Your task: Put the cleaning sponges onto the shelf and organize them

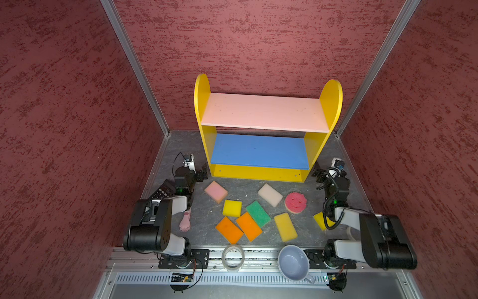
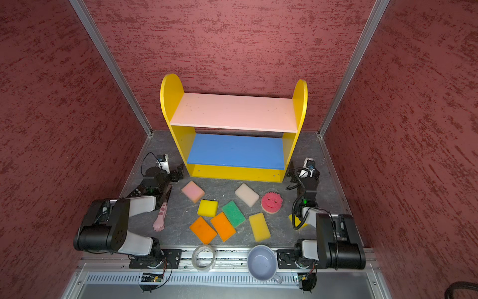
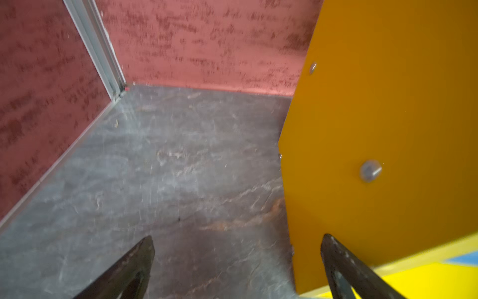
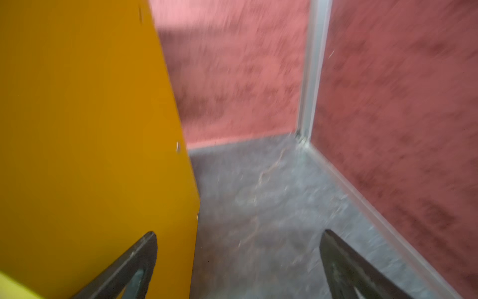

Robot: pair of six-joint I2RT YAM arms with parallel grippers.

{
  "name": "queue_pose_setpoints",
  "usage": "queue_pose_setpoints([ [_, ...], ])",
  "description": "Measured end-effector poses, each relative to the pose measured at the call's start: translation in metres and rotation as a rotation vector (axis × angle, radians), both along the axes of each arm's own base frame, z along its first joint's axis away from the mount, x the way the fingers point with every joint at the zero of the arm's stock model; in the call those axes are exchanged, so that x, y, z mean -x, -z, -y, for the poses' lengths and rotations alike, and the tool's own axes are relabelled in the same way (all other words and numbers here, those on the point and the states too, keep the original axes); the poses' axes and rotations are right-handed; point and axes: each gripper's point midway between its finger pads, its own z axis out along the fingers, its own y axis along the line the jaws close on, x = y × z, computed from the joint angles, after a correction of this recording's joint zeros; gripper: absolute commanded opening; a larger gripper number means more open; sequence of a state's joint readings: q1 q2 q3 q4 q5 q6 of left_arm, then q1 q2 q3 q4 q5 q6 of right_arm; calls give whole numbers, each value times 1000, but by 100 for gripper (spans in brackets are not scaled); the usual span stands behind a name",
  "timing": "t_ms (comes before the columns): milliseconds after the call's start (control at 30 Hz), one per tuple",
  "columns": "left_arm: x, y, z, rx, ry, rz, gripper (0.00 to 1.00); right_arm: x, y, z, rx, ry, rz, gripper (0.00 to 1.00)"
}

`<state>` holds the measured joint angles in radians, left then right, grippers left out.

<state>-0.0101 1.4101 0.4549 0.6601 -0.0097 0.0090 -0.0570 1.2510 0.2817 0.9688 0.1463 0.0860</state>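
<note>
Shelf (image 1: pixel 263 111) stands bare; cleaning sponges (image 1: pixel 258 213) all lie loose on tabletop (image 1: pixel 243 187) just in front of shelf. Beside shelf base corners sit left end effector (image 1: pixel 203 174) and right end effector (image 1: pixel 317 173), jaws wide apart, empty. Advice: drop onto pink sponge (image 1: pixel 216 191) nearest shelf, pinch narrow sides.

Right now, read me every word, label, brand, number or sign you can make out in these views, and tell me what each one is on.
No text can be read in any view.
Round red-pink sponge: a smiley face only, no words.
Dark keypad-like object: any key marks are too small to read.
Shelf, tape roll, mug: no markings show.
</note>
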Motion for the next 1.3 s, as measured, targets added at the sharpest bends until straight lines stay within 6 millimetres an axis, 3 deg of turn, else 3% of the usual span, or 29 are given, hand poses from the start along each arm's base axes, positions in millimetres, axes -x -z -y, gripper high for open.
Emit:
queue_pose_setpoints([
  [67,0,-33,0,-12,-30,54,99,4,-20,6,-41,42,42,99],
  [200,10,-83,-2,11,-91,138,99,8,-26,11,-114,92,-6,99],
  [300,23,-105,-9,96,-166,135,99,12,-25,7,-148,98,-72,82],
  [433,49,-131,-35,262,-327,116,99,22,-33,-4,-196,65,-102,44],
  [500,67,-139,-58,368,-441,121,100,24,-32,-11,-212,39,-121,37],
  [533,77,-140,-70,408,-487,126,91,24,-29,-15,-221,22,-137,36],
  [633,97,-133,-94,499,-550,123,72,22,-12,-33,-244,-45,-210,43],
  [733,99,-112,-93,561,-531,53,66,19,10,-55,-269,-133,-293,53],
  [900,77,-66,-64,634,-409,-145,66,17,35,-63,-307,-162,-377,54],
  [1100,56,-10,-15,665,-279,-377,68,6,46,-92,-356,-290,-412,52],
  [1300,32,3,25,661,-178,-445,68,-12,44,-97,-370,-307,-399,52],
])
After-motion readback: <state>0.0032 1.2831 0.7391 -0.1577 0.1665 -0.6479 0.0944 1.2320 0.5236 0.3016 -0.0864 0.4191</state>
